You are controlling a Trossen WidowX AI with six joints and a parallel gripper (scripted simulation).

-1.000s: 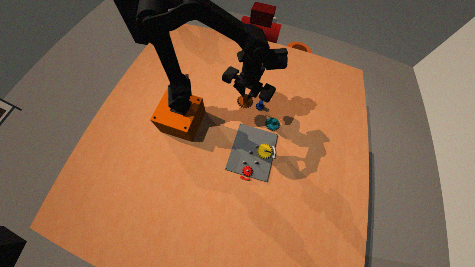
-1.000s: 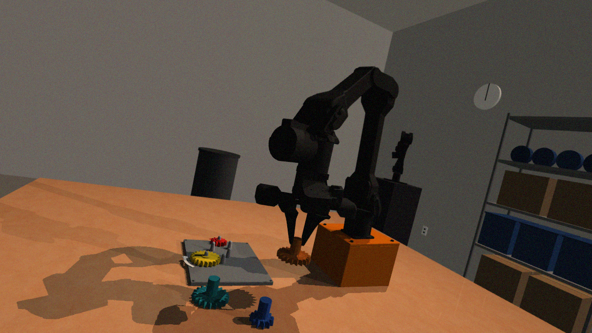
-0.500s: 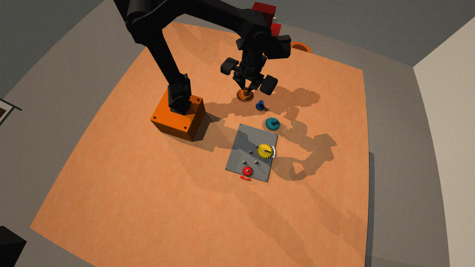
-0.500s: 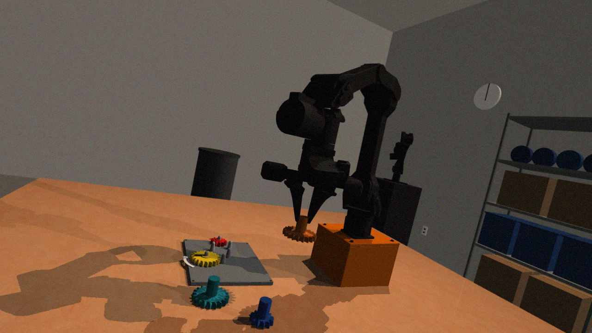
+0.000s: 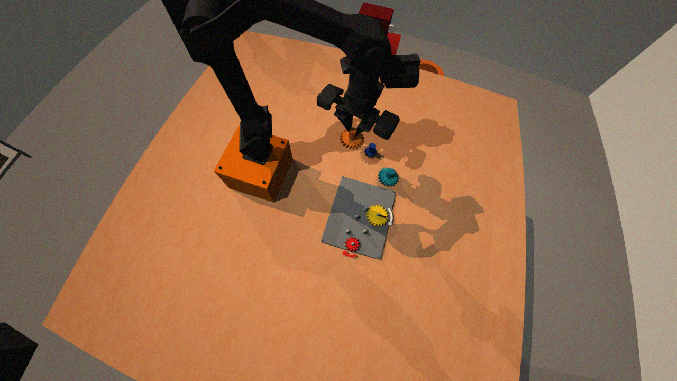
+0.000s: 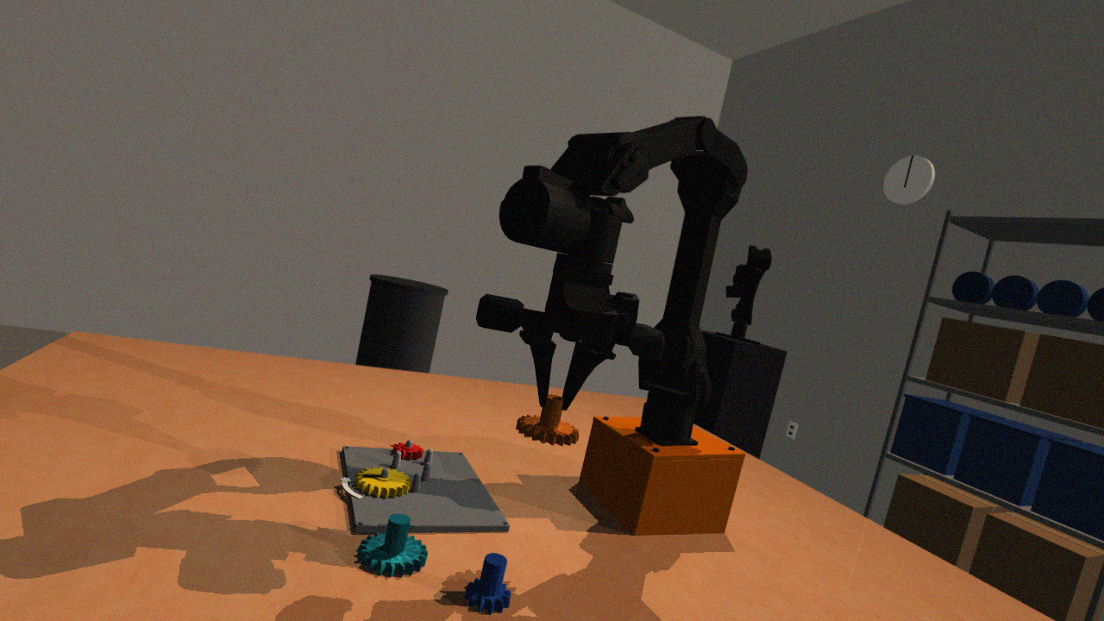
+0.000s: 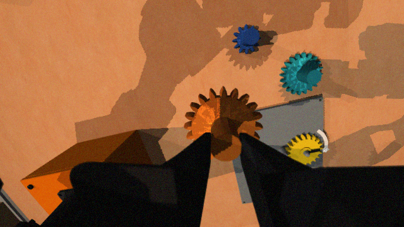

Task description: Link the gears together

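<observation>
Orange table (image 5: 189, 246) (image 6: 254, 401) (image 7: 104, 41) lies below the fingers (image 5: 354, 132) (image 6: 554, 404), which are nearly closed, gripping the orange gear (image 5: 347, 142) (image 6: 532, 428) (image 7: 202, 115) by its stem, above the table. Near them stands the blue gear (image 5: 369, 152) (image 6: 492, 591) (image 7: 247, 38).

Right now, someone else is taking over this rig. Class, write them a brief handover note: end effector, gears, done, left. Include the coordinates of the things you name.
End effector (image 5: 354, 131) (image 6: 553, 404) (image 7: 225, 138): shut on the orange gear's stem, holding the orange gear (image 5: 351, 139) (image 6: 547, 429) (image 7: 223, 110) above the table.
Loose on the table: blue gear (image 5: 370, 151) (image 6: 487, 592) (image 7: 247, 38) and teal gear (image 5: 388, 177) (image 6: 392, 554) (image 7: 301, 73), both stem up.
Done: red gear (image 5: 351, 244) (image 6: 406, 450) and yellow gear (image 5: 376, 216) (image 6: 382, 482) (image 7: 304, 150) are on pegs; orange is lifted. Four pegs stand empty.
Left: choose pegs for clockwise output, seat gears flat until the chain meshes, then move the end effector away from the board (image 5: 341, 199) (image 6: 455, 510) (image 7: 278, 121).
</observation>
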